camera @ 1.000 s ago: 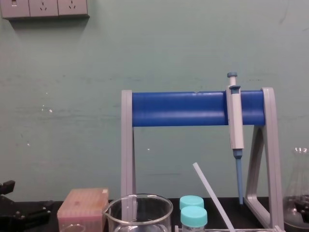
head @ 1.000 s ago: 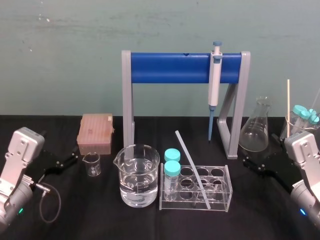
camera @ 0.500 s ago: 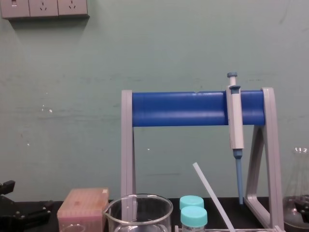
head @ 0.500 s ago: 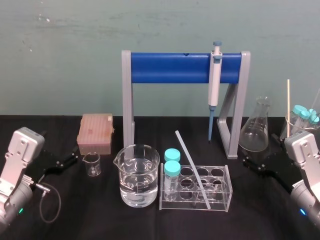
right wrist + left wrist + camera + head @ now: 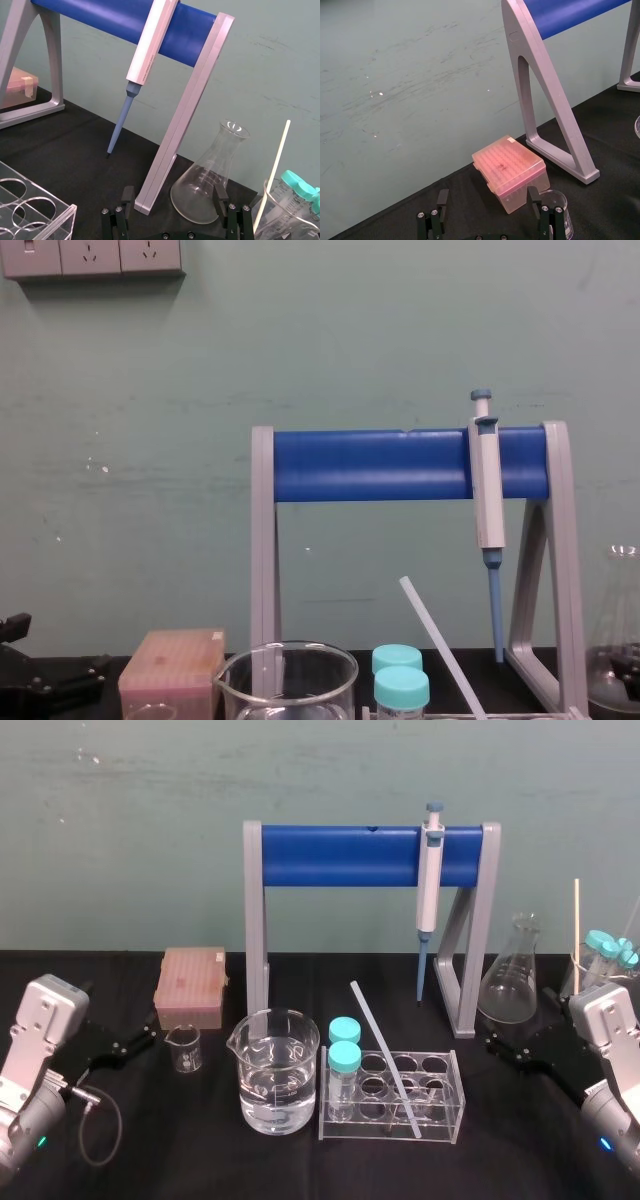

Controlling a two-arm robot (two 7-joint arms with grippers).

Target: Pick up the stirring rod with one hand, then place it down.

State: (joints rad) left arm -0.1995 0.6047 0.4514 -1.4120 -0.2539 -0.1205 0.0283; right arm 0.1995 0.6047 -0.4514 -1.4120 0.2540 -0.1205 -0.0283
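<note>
Both arms sit low, well out to either side of the clear tube rack [image 5: 450,1105]. The left gripper [image 5: 145,1040] and right gripper [image 5: 495,1048] each have fingers spread, holding nothing. One stirring rod [image 5: 385,1058] leans slanted in that rack, well apart from both, beside two teal-capped tubes [image 5: 345,1057].

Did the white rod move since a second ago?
No. The rod leans in the rack exactly where it was, its top end the same gap from the stand.
</note>
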